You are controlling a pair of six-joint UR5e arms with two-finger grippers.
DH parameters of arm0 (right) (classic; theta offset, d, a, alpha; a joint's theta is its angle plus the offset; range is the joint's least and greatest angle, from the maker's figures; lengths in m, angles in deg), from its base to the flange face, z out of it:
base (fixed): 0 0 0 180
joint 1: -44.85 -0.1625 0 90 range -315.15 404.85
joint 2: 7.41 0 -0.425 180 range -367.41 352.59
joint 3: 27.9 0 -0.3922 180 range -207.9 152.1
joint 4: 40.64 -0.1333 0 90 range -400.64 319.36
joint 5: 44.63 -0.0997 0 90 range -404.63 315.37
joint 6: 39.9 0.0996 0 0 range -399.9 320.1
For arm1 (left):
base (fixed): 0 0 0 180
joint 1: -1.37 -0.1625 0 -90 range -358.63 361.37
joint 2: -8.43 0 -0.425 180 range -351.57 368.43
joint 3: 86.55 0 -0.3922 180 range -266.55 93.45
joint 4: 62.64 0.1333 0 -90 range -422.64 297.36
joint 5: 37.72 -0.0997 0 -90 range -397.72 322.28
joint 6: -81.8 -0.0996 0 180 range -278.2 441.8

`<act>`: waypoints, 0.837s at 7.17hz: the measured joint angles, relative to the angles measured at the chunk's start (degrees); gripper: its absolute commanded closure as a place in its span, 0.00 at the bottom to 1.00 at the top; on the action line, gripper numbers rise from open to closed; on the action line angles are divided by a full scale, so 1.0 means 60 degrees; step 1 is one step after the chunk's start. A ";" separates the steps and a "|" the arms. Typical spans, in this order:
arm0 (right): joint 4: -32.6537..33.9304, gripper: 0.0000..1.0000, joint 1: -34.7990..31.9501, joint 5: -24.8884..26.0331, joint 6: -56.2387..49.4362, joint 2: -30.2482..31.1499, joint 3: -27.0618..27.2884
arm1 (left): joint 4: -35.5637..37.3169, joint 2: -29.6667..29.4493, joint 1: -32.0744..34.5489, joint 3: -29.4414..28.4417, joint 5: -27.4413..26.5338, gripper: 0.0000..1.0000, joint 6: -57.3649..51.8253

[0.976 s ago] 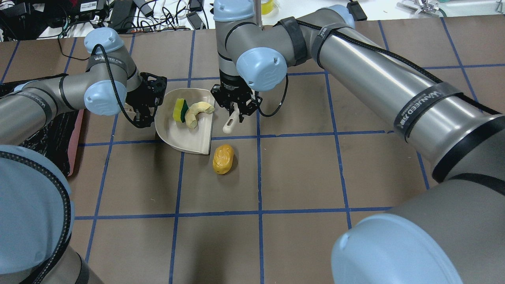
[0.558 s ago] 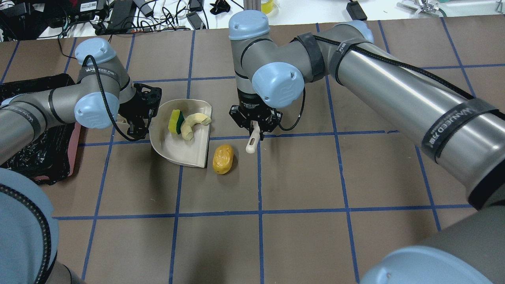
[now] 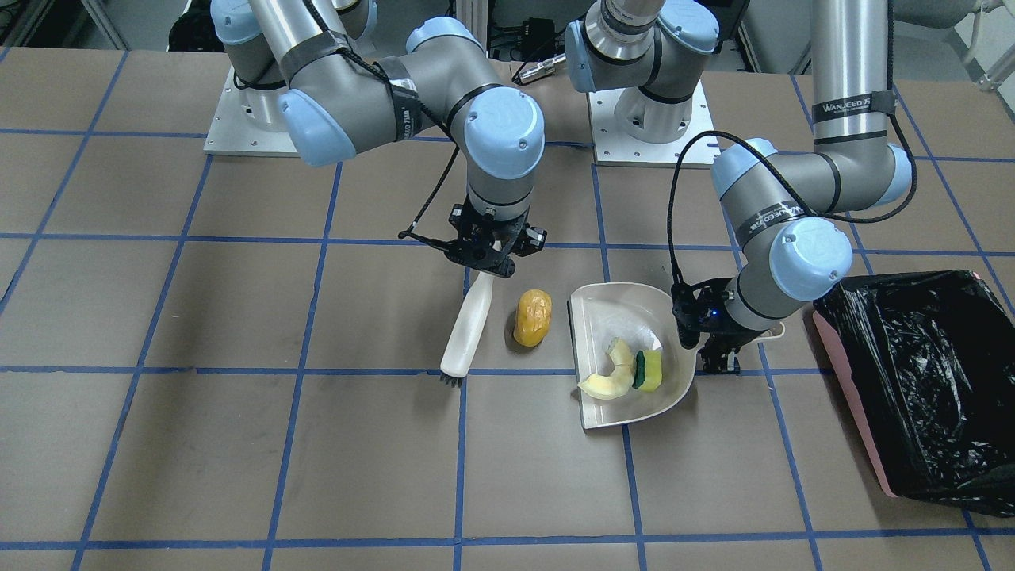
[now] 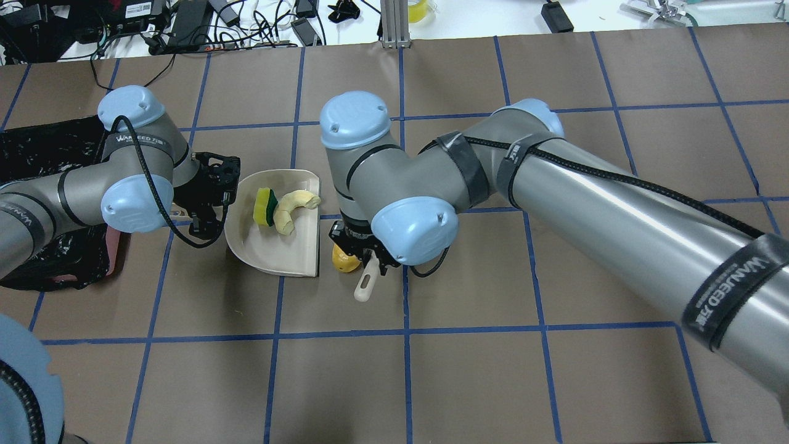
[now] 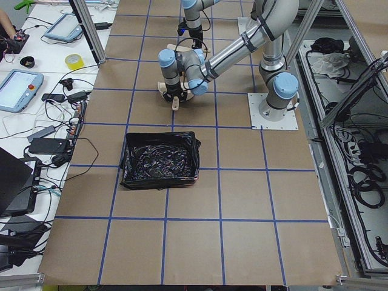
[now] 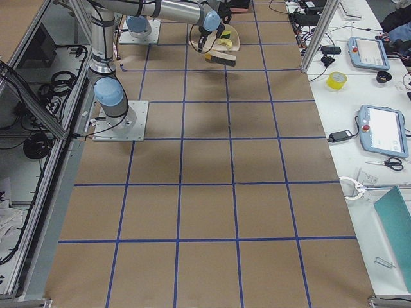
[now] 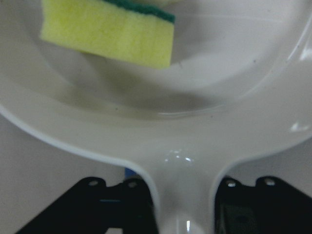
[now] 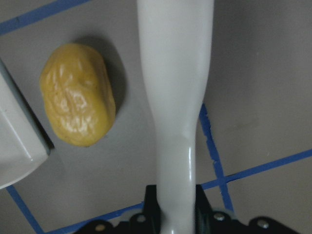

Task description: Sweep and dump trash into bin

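Observation:
The beige dustpan (image 3: 610,313) holds the yellow wedge with a green side (image 3: 652,370) and the pale melon-rind slice (image 3: 604,381). My left gripper (image 3: 718,349) is shut on the dustpan's handle (image 7: 187,195). The orange-yellow lump (image 3: 532,317) lies on the table just off the pan's open edge. My right gripper (image 3: 488,266) is shut on the beige brush (image 3: 468,329), which is on the lump's other side with its bristles above the table. In the overhead view my right wrist hides most of the lump (image 4: 341,263). The pink bin (image 3: 852,412) with its black bag stands beyond the left gripper.
The bin also shows at the left edge of the overhead view (image 4: 37,148). Blue tape lines cross the brown table (image 4: 468,382). Cables and devices lie past the table's far edge (image 4: 185,18). The arm bases (image 3: 650,119) stand at the robot's side.
My right gripper has carried the brush from beside the pan's far corner toward the robot, to the lump's side. My left gripper has pulled the dustpan a little nearer and to the left.

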 measured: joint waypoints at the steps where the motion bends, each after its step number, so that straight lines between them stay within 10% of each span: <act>1: 0.0190 1.00 -0.0309 -0.0047 0.0336 -0.0006 0.0163 | 0.0184 0.0100 -0.0003 0.0239 0.0002 1.00 0.0030; 6: 0.2148 1.00 -0.0609 -0.0074 0.1531 -0.0092 0.1124 | 0.0327 0.0119 -0.0020 0.0338 0.0014 1.00 0.0063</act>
